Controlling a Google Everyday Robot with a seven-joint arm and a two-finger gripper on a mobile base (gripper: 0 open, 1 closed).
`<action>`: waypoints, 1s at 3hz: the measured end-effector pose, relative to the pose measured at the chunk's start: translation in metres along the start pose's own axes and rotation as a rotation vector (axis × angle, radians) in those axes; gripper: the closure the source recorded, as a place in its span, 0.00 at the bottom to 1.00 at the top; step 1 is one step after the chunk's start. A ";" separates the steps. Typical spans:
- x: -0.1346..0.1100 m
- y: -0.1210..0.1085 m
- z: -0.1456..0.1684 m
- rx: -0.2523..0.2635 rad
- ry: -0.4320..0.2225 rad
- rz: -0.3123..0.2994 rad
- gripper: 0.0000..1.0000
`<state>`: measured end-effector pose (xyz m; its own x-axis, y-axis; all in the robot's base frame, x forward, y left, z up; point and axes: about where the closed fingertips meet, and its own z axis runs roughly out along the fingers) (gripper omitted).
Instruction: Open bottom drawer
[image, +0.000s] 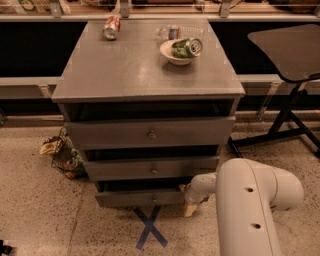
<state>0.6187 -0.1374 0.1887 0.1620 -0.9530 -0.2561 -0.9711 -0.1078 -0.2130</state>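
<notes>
Gripper: the gripper (192, 204) sits low at the right front corner of the cabinet (125, 75), close against the right end of its lowest front; it is well apart, but whether it is closing or clamped on anything cannot be told
Arm: the white arm (250, 210) fills the foreground right of the cabinet's front and reaches left toward its base; the frame's lower edge cuts it off
Floor mark: a blue tape cross (150, 228) lies just before the cabinet's front, roughly under its centre
Task thing: the bottom drawer (135, 198) is the lowest of the cabinet's three fronts, just above the floor, its long axis running left to right across the cabinet
Handle: a small round knob (154, 199) marks the middle of that front
Deciding relation: the knob lies left of the gripper, along the front's long axis and at about the same height; the gripper is at the front's end, not on the knob, and the pull must likely run out from the cabinet, across that axis
Progress: the dark gap above the front suggests the drawer stands only slightly out, if at all
Hidden: the gripper and wrist cover the drawer's right end, so contact there is unclear; the drawer's inside is black
Above: the middle drawer (152, 168) and the top drawer (150, 133) stack higher on the cabinet
Cabinet top: a bowl (170, 55) holding a green can (187, 47), a bottle (170, 32) behind it, a red can (111, 27) toward the left rear
Cabinet's sides: a wire basket (65, 156) at its left foot; a dark stand (290, 50) well apart on its right
</notes>
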 end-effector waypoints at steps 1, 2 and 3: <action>0.001 -0.002 -0.001 -0.002 0.002 -0.007 0.41; -0.001 -0.003 0.000 -0.011 -0.003 -0.016 0.64; -0.001 -0.003 0.000 -0.027 -0.005 -0.020 0.87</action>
<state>0.6210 -0.1361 0.1896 0.1824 -0.9491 -0.2567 -0.9720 -0.1347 -0.1924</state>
